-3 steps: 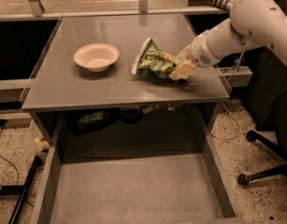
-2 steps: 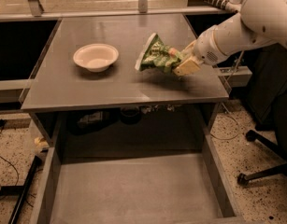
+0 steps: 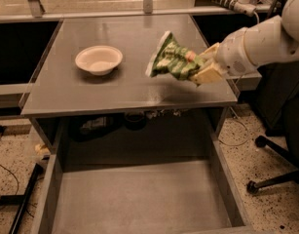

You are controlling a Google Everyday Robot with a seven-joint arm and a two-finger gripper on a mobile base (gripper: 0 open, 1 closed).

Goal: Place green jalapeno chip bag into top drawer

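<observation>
The green jalapeno chip bag is crinkled and glossy, with a white sealed end pointing up and left. It hangs in the air above the right half of the grey tabletop. My gripper is shut on the bag's right end, with the cream fingers clamped around it and the white arm reaching in from the right. The top drawer is pulled open below the tabletop's front edge, a wide shallow grey tray with a few dark things at its back.
A cream round bowl sits on the left half of the tabletop. An office chair base stands on the speckled floor at the right. Cables and a dark stand lie on the floor at the left.
The gripper has lifted the bag off the tabletop and carried it slightly toward the front; the bag now hangs clear of the surface.
</observation>
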